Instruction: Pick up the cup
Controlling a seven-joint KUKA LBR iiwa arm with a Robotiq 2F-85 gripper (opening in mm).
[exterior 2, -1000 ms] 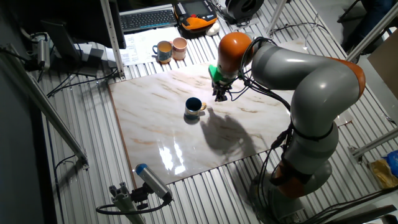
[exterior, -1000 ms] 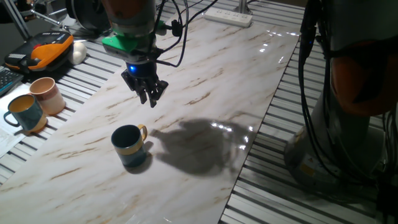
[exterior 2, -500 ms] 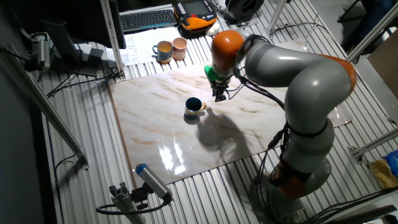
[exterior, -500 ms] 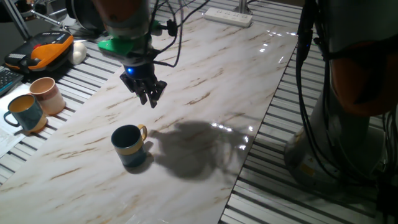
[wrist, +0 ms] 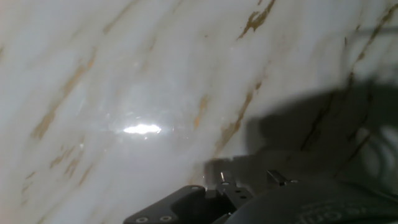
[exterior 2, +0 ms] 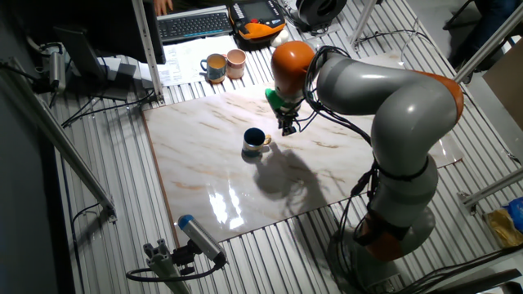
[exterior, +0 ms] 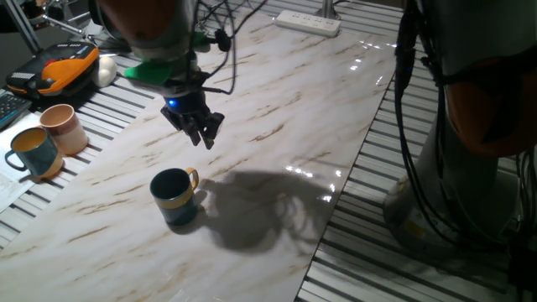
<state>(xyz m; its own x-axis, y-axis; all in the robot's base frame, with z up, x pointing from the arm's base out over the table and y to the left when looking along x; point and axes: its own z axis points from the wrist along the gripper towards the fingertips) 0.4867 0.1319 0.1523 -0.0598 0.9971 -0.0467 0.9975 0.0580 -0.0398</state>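
Approach stage: the gripper, jaws slightly parted and empty, hangs above the ungrasped cup at lower left on the bench.

The hand view looks down on a white marble tabletop streaked with tan and brown veins that run diagonally across the frame. A bright glare spot sits left of centre, with a softer sheen around it. A broad dark shadow covers the right side and spreads down toward the bottom edge. Along the bottom, dark parts of the gripper body rise into view, black and out of focus, with small screws visible on a flat plate at the lower left. Its fingertips cannot be made out.
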